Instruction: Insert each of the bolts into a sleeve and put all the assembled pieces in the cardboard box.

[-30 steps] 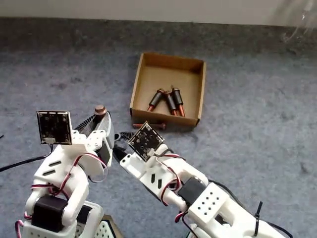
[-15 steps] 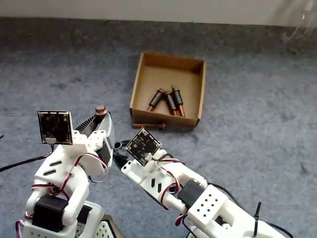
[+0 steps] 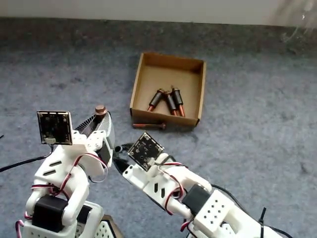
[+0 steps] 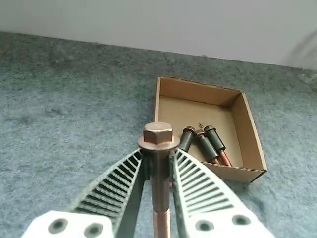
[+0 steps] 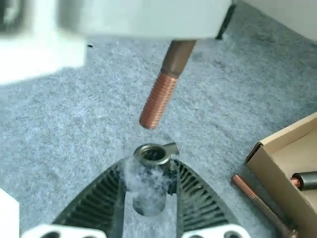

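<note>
Right claw (image 5: 150, 171) retreated; gripped sleeve (image 5: 148, 191) faces bolt (image 5: 157, 99) tip.

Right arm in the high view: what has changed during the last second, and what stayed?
The right arm drew back slightly toward its base, away from the cardboard box, with the right gripper shut on the sleeve under the bolt. The left gripper holding that bolt, the loose bolt beside the box and the three assembled pieces inside stayed.
</note>
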Motion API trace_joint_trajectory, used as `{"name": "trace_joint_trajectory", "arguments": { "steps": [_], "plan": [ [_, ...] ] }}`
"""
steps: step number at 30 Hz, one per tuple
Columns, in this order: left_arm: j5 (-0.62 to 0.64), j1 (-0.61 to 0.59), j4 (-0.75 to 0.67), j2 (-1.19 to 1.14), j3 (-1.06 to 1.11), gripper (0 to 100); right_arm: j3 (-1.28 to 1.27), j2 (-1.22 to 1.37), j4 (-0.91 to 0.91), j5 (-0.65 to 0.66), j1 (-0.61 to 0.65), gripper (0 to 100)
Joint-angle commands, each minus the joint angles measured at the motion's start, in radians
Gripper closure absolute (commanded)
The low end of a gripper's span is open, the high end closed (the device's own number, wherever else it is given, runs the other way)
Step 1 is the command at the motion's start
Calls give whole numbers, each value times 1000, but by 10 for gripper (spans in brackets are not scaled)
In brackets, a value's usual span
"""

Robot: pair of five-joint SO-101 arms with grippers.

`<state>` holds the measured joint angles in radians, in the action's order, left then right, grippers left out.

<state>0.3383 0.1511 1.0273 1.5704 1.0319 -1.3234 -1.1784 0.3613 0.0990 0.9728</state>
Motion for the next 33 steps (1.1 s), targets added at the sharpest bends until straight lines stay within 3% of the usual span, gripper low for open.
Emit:
{"name": "trace_joint_trajectory", "arguments": {
  "steps": [1,19,33],
  "plan": [
    [5,61,-21,12,-8,996,10,-87,8,-14,8,995],
    [-167,147,-6,12,-16,996,10,-90,15,-14,8,995],
    [-170,170,38,13,10,996,19,-91,65,-14,-1,995]
  ]
}}
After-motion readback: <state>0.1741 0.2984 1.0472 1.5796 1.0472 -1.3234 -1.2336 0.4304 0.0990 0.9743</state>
